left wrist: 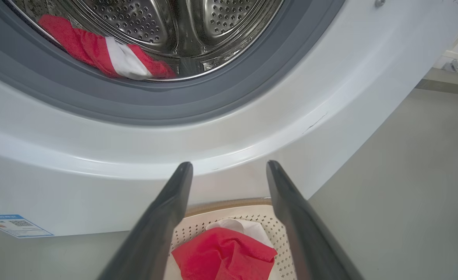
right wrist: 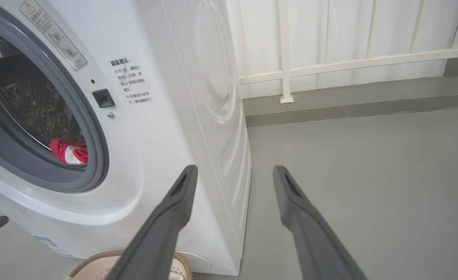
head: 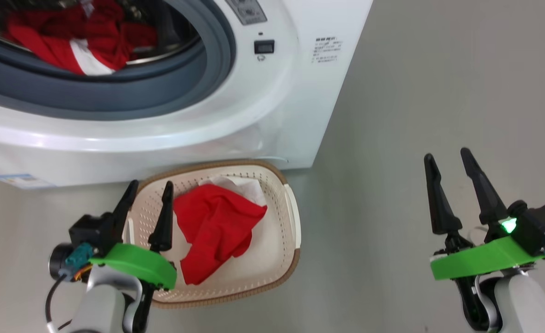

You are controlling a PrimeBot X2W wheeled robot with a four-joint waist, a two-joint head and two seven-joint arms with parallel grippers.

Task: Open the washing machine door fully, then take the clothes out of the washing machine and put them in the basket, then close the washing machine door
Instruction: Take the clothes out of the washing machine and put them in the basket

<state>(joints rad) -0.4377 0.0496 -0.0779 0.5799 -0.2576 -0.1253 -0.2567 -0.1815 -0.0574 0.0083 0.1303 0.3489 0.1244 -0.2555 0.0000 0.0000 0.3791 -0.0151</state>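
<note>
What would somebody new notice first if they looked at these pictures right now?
Bright red clothes catch the eye first, heaped in the open drum of the white washing machine, with another red garment lying in the cream basket on the floor below. Then the left gripper, open near the basket, and the right gripper, open over grey floor.

The washing machine (head: 277, 106) runs off frame — its sticker (left wrist: 17, 225) unreadable.
</note>
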